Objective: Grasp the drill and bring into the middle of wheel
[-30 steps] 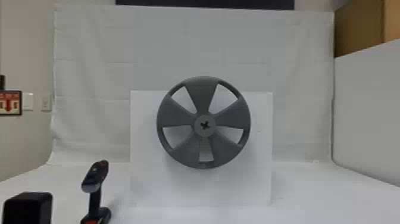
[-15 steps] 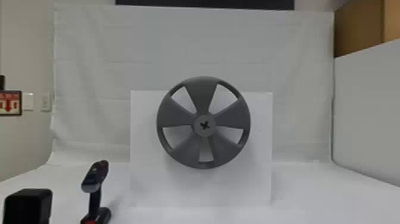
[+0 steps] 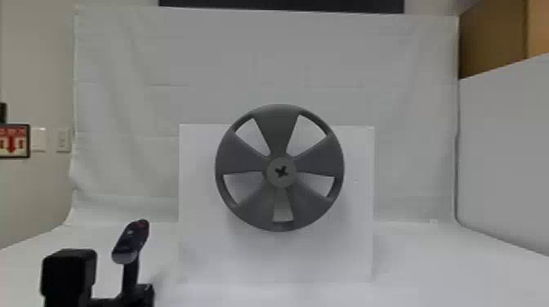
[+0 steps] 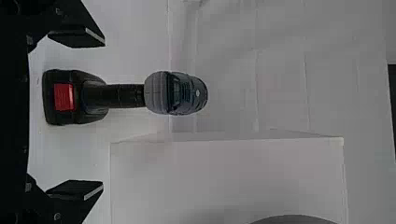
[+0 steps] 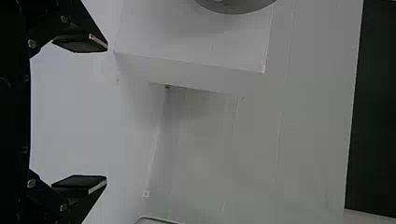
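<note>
The dark drill (image 3: 130,243) stands upright at the lower left of the head view. My left gripper (image 3: 68,273), a black block there, is just left of the drill's handle and base. In the left wrist view the drill (image 4: 121,96) lies between the lines of the spread fingers of my left gripper (image 4: 103,114), touching neither finger. The grey wheel (image 3: 281,204) has five broad spokes and a hub with a cross-shaped hole, mounted on a white block (image 3: 347,253). My right gripper (image 5: 107,113) is open with nothing between its fingers.
The white table (image 3: 441,269) spreads around the block, with a white curtain (image 3: 367,73) behind it. A white partition (image 3: 502,151) runs along the right, with a brown box (image 3: 492,41) above it. The wheel's rim also shows at the right wrist view's top edge (image 5: 236,5).
The black block of my left gripper has moved right and slightly up in the head view, closer to the drill. Drill and wheel have stayed where they were.
</note>
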You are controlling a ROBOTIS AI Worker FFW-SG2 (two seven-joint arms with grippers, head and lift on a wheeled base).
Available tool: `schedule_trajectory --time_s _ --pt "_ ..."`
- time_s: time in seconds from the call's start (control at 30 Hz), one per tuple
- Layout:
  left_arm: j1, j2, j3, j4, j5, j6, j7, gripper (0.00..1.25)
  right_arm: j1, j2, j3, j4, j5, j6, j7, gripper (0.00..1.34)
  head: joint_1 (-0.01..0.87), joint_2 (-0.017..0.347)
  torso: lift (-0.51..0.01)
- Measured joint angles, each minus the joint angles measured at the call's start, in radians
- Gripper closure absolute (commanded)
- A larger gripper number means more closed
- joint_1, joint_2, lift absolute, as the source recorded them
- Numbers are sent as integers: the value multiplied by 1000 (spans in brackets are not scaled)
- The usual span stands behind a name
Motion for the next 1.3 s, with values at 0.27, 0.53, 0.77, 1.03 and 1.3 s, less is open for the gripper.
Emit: schedule_trajectory --time_s 0.27,0.53,0.77,1.03,1.3 --pt "-55 -9 0 95 4 -42 0 242 0 0 10 5 3 0 0 280 0 0 -406" --pt "-106 -17 1 180 2 -70 11 243 -2 -6 22 9 3 2 0 282 0 0 -406" --pt "-139 -29 2 253 0 -91 34 243 -2 -11 27 11 3 6 0 280 0 0 -406" --pt "-172 -35 6 323 -7 -107 44 243 1 -14 27 11 3 8 0 280 0 0 -406" --pt "-188 -36 13 367 -11 -123 54 243 3 -19 28 11 3 13 0 280 0 0 -406"
